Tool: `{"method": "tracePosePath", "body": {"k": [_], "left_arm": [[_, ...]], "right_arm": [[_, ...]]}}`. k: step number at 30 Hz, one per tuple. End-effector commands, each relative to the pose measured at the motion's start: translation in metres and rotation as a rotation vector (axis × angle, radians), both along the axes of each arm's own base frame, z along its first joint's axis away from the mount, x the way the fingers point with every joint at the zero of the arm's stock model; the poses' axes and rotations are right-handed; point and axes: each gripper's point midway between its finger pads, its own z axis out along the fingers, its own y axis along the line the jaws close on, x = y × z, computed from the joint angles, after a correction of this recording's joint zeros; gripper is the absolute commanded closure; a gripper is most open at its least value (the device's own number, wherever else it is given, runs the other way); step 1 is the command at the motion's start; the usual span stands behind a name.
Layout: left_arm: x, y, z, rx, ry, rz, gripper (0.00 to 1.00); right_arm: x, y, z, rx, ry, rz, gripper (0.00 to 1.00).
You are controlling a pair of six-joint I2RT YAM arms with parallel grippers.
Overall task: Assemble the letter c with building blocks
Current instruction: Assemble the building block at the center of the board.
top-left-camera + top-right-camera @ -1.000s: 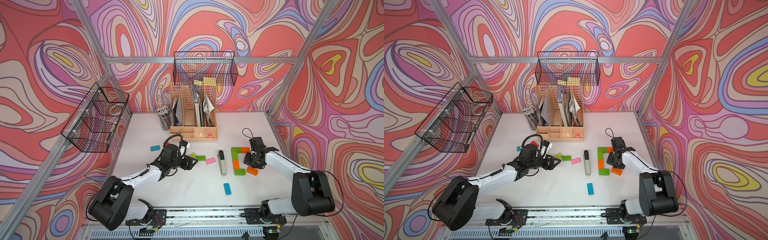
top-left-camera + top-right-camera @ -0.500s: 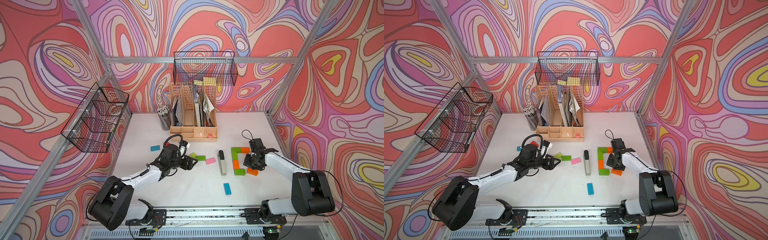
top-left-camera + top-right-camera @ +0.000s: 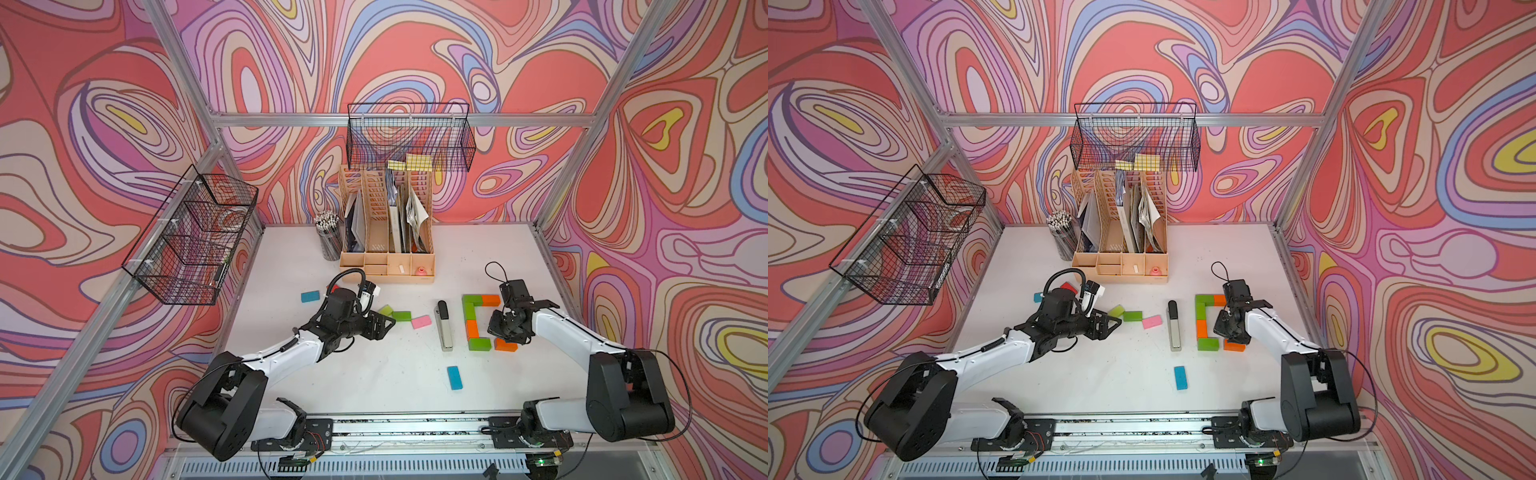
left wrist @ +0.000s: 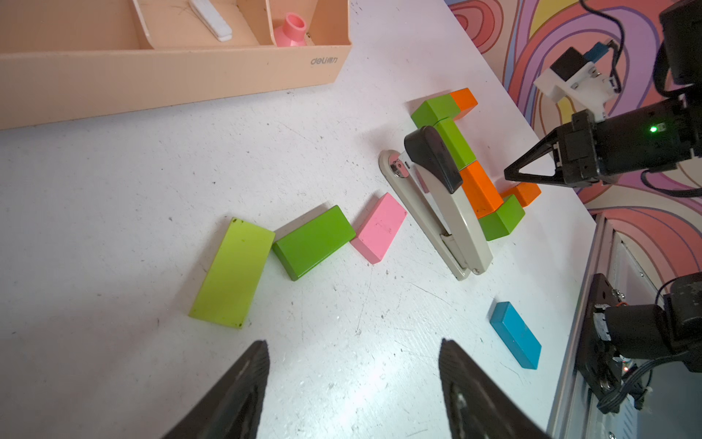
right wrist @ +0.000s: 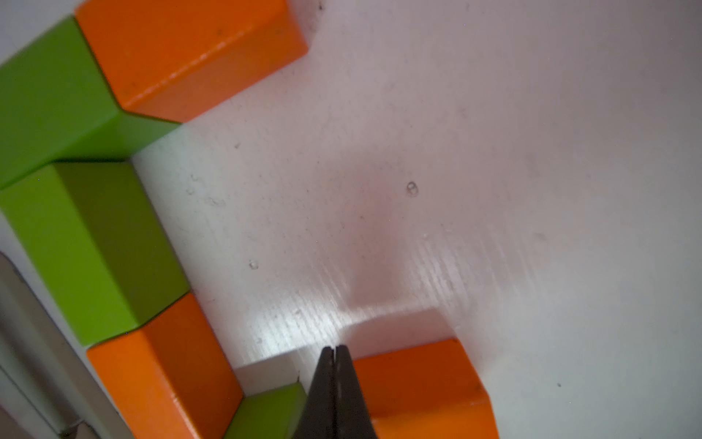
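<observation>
- Six bricks are forming the letter c (image 3: 471,321) on the right half of the white surface (image 3: 374,386). Its open side is facing your right arm, green and orange bricks are running down the spine, and a green-and-orange arm is reaching out at each end.
- Your right gripper (image 5: 334,355) is pointing down inside the bracket with its fingers pressed together and gripping nothing. The tips are sitting where the orange end brick (image 5: 421,380) of the near arm is meeting its green neighbour (image 5: 269,410). They are hiding that joint, so you cannot tell whether the two bricks are touching.
- Your left gripper (image 4: 353,365) is hovering low over bare surface, its fingers spread with nothing between them.
- Just ahead of it, a lime brick (image 4: 231,273), a green brick (image 4: 313,241) and a pink brick (image 4: 378,228) are lying flat in a ragged row, corner to corner.
- A silver-and-black stapler (image 3: 444,328) is lying just beside the spine, between that row and the letter.
- One blue brick (image 3: 454,377) is lying near the front edge and another blue brick (image 3: 310,296) beyond your left arm, toward the organiser (image 3: 386,266). A red brick (image 3: 1068,286) is peeking out behind the left wrist.
</observation>
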Motion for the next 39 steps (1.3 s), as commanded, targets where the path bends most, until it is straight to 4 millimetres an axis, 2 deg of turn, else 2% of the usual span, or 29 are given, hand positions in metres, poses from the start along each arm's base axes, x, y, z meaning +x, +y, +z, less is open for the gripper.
{"method": "tracePosePath", "body": {"k": [1,7,13,21,39], "left_arm": [[0.002,0.001,-0.001,0.001,-0.002,0.003,0.27],[0.002,0.001,0.001,0.001,-0.005,0.0,0.27],[0.001,-0.002,0.001,-0.013,0.005,-0.009,0.27],[0.001,-0.002,-0.001,-0.008,0.009,-0.007,0.27],[0.003,0.001,-0.005,0.018,0.005,-0.003,0.27]], "right_arm": [[0.011,-0.019,0.026,-0.067,-0.066,-0.058,1.0],[-0.007,-0.06,0.029,-0.128,-0.042,-0.215,1.0],[-0.017,-0.074,0.027,-0.092,-0.062,-0.306,1.0],[-0.022,-0.059,-0.001,0.019,0.0,-0.288,1.0],[-0.025,-0.05,-0.016,0.068,0.059,-0.273,1.0]]}}
